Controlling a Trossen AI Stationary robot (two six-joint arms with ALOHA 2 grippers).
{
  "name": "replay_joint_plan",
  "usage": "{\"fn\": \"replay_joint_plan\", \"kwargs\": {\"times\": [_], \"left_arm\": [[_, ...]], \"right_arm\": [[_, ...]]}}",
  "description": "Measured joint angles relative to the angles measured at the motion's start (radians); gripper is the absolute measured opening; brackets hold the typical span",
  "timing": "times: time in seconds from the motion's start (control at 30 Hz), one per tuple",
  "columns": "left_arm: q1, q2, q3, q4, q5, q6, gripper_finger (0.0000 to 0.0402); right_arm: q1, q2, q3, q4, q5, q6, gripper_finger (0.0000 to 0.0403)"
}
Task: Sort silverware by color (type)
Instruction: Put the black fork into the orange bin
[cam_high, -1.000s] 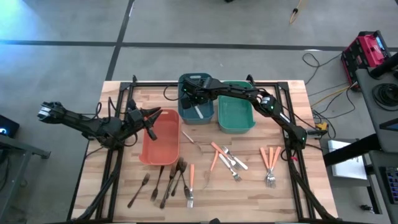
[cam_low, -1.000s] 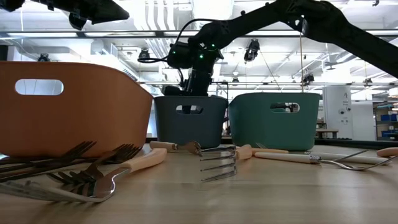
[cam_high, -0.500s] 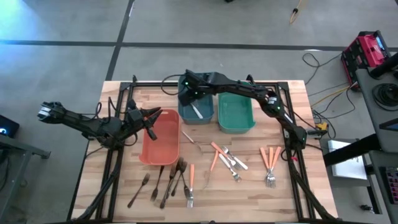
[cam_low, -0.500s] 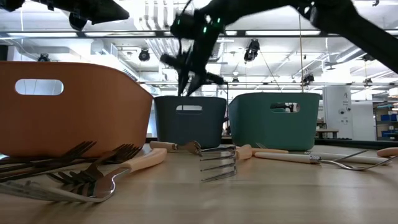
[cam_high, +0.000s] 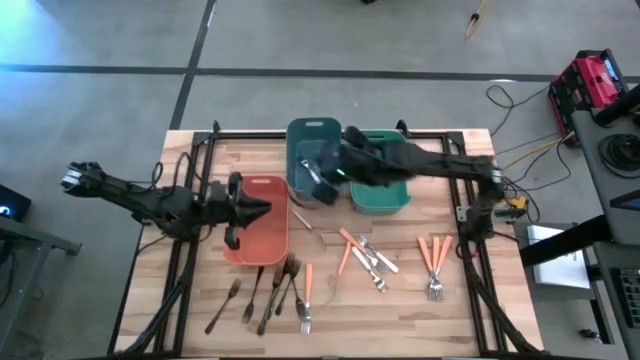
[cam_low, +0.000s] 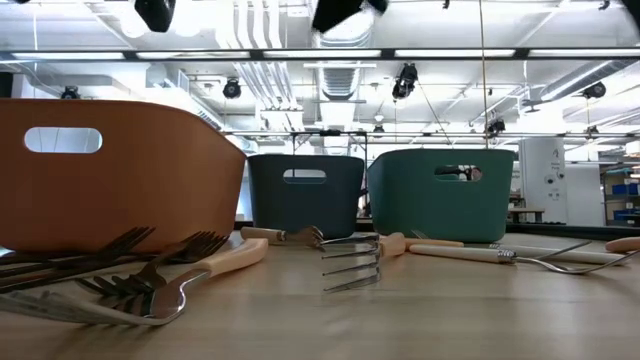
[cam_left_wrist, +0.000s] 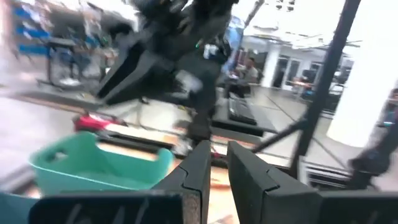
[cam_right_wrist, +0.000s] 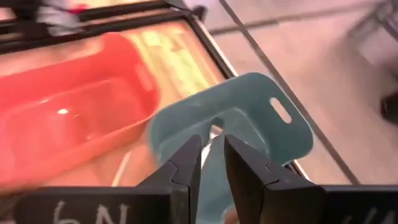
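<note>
We see that our right gripper has lifted from low over the blue bin to high above it within the last second, its fingers nearly together with a thin gap and nothing between them. A silver piece lies in that bin, so we judge one drop to be done. Our left gripper, fingers close together and empty, has swung in over the salmon bin. The green bin stands just beside the blue one. Most silverware waits on the tabletop: the dark forks near the salmon bin, orange-handled forks to the right, and a mixed silver and orange cluster between them. We think another pick comes next.
</note>
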Motion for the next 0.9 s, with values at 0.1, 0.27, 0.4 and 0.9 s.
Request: {"fn": "replay_joint_plan", "kwargs": {"times": [0.1, 0.27, 0.4, 0.9], "left_arm": [[-0.039, 0.069, 0.024, -0.003, -0.012, -0.085, 0.0037], [-0.11, 0.204, 0.122, -0.105, -0.013, -0.259, 0.0037], [-0.164, 0.32, 0.283, -0.392, -0.013, -0.455, 0.0037], [-0.435, 0.692, 0.791, -1.388, 0.154, -1.241, 0.0037]], "right_arm": [[0.058, -0.126, -0.17, 0.069, 0.011, -0.013, 0.0058], [0.147, -0.335, -0.508, 0.285, 0.016, 0.01, 0.0057], [0.204, -0.469, -0.734, 0.483, 0.016, -0.017, 0.0057], [0.235, -0.677, -1.133, 0.909, 0.013, -0.366, 0.0057]]}}
